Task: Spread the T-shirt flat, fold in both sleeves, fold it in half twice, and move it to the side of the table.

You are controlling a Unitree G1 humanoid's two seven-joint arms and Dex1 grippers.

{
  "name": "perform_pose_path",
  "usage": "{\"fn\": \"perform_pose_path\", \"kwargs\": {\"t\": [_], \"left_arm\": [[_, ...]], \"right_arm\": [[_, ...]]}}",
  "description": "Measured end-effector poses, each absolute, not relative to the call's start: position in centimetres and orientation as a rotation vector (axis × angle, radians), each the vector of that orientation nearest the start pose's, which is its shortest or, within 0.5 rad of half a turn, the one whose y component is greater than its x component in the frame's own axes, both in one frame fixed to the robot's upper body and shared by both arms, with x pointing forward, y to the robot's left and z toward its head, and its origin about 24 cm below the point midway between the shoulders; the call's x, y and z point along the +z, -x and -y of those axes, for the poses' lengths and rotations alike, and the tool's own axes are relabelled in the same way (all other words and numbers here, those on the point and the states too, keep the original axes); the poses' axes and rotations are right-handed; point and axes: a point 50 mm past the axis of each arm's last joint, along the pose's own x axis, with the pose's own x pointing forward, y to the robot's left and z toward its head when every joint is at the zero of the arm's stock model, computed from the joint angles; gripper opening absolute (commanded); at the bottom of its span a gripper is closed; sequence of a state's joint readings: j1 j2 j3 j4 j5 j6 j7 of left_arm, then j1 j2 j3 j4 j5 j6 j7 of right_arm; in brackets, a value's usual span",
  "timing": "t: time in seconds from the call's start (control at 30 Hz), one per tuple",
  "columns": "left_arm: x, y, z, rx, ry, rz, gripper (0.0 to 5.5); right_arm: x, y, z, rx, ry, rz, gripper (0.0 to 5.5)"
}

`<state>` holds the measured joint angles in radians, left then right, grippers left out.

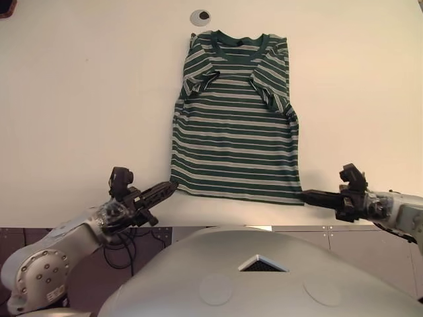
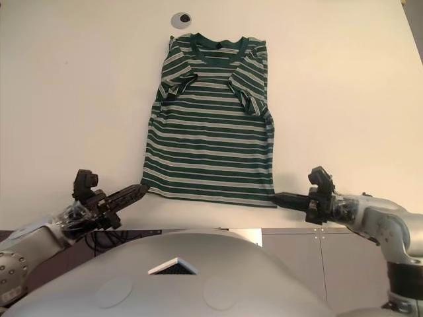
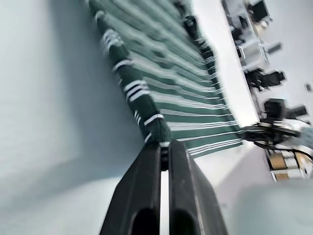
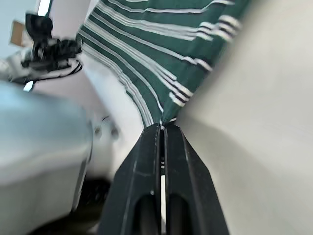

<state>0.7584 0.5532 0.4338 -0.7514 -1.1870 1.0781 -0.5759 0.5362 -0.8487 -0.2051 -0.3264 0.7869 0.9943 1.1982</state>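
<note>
Green-striped T-shirt is clamped at its near-edge hem corners by left gripper and right gripper; white table is seen stretching wide on both sides.

— Where does the right gripper sit?
— At a hem corner of the green striped T-shirt, fingers pressed together on the cloth.
— And beyond it?
— White table, and the left gripper at the hem's far end.

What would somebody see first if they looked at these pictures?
A green striped T-shirt lies flat in the middle of the white table, both sleeves folded in over its chest. At the near edge, the left pincer and the right pincer each pinch one bottom corner of it.
</note>
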Motion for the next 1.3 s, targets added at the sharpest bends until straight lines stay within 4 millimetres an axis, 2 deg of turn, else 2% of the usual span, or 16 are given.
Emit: {"fn": "perform_pose_path", "kwargs": {"t": [0.17,0.23,0.27,0.4,0.53,0.6,0.63,0.67,0.73,0.8,0.87,1.0,1.07,1.23,1.3], "left_arm": [[8.9,-4.8,-19.7,-0.818,0.744,-0.812,0.00],[9.1,-4.9,-19.6,-0.828,0.762,-0.781,0.00],[9.3,-5.6,-19.6,-0.824,0.763,-0.736,0.00],[10.1,-9.7,-20.0,-0.789,0.735,-0.555,0.00],[11.0,-16.5,-20.5,-0.755,0.668,-0.419,0.00],[11.1,-18.9,-20.7,-0.730,0.636,-0.405,0.00],[11.2,-21.5,-20.7,-0.711,0.600,-0.401,0.00],[11.2,-22.9,-20.6,-0.704,0.582,-0.407,0.00],[11.1,-25.1,-20.6,-0.694,0.554,-0.416,0.00],[10.4,-28.0,-20.5,-0.662,0.515,-0.445,0.00],[9.9,-30.0,-20.2,-0.659,0.504,-0.451,0.00],[8.8,-32.5,-19.6,-0.651,0.484,-0.478,0.00],[8.5,-33.3,-18.9,-0.660,0.481,-0.488,0.00],[8.1,-34.9,-18.3,-0.659,0.465,-0.496,0.00],[7.8,-35.5,-18.1,-0.641,0.463,-0.500,0.00]], "right_arm": [[5.7,-8.1,26.4,1.030,-0.618,-1.067,0.01],[6.1,-8.3,26.2,1.040,-0.634,-1.031,0.01],[6.5,-8.9,26.0,1.054,-0.657,-0.997,0.01],[8.9,-12.9,25.4,1.086,-0.727,-0.813,0.01],[12.1,-19.6,27.4,0.925,-0.742,-0.609,0.01],[12.1,-21.8,26.5,0.883,-0.754,-0.538,0.01],[11.6,-23.9,24.9,0.855,-0.770,-0.509,0.01],[11.3,-25.1,24.2,0.831,-0.761,-0.505,0.01],[11.3,-27.0,23.5,0.786,-0.721,-0.501,0.01],[10.6,-29.8,22.7,0.697,-0.664,-0.505,0.01],[9.9,-31.6,22.3,0.642,-0.630,-0.505,0.01],[8.9,-33.8,22.5,0.549,-0.531,-0.527,0.01],[7.9,-34.2,22.1,0.535,-0.538,-0.541,0.01],[6.7,-34.5,23.5,0.439,-0.527,-0.538,0.01],[6.1,-34.9,22.7,0.438,-0.539,-0.536,0.01]]}}
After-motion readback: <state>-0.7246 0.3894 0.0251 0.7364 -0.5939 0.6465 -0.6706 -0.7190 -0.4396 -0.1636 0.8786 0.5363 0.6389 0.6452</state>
